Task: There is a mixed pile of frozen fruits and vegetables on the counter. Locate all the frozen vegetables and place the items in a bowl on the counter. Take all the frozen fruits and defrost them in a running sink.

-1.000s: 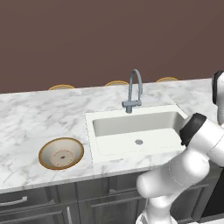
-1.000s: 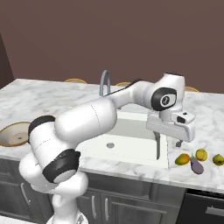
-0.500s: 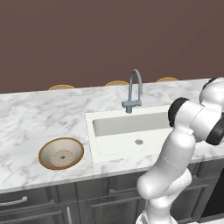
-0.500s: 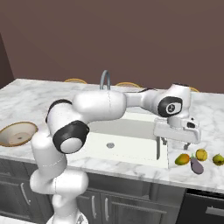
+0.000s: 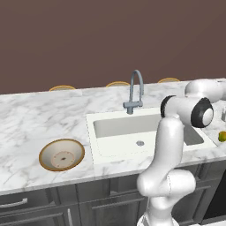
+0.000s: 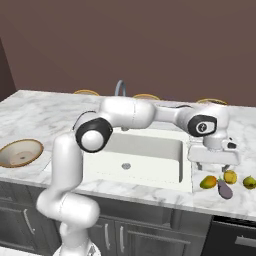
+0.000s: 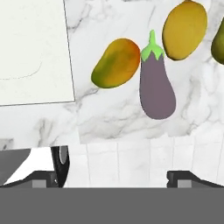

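No readable brand, label or writing anywhere in frame. Surface is a white marble counter [image 6: 35, 107] with grey veining, dark grey cabinets [image 6: 150, 235] below, plain brown wall [image 6: 150, 45] behind. White inset sink [image 6: 135, 152] with a grey gooseneck faucet [image 5: 136, 90] at its back edge; no water visible from the spout. Three tan rounded shapes sit along the back edge of the counter, can't tell what they are.

Gripper [image 6: 212, 156] is out over the counter just right of the sink, close above the produce pile. In the hand view the fingertips [image 7: 61, 164] stand wide apart with nothing between them.

Pile, hand view: mango [image 7: 116, 62] just beside the eggplant [image 7: 156, 83], yellow fruit [image 7: 184, 27] above the eggplant near its green stem, and a green fruit [image 7: 218, 43] cut off at the frame edge. All lie on the marble, right of the sink rim.

Bowl [image 5: 62, 154], tan with a brown rim, sits on the counter left of the sink, well apart from the pile, nothing in it
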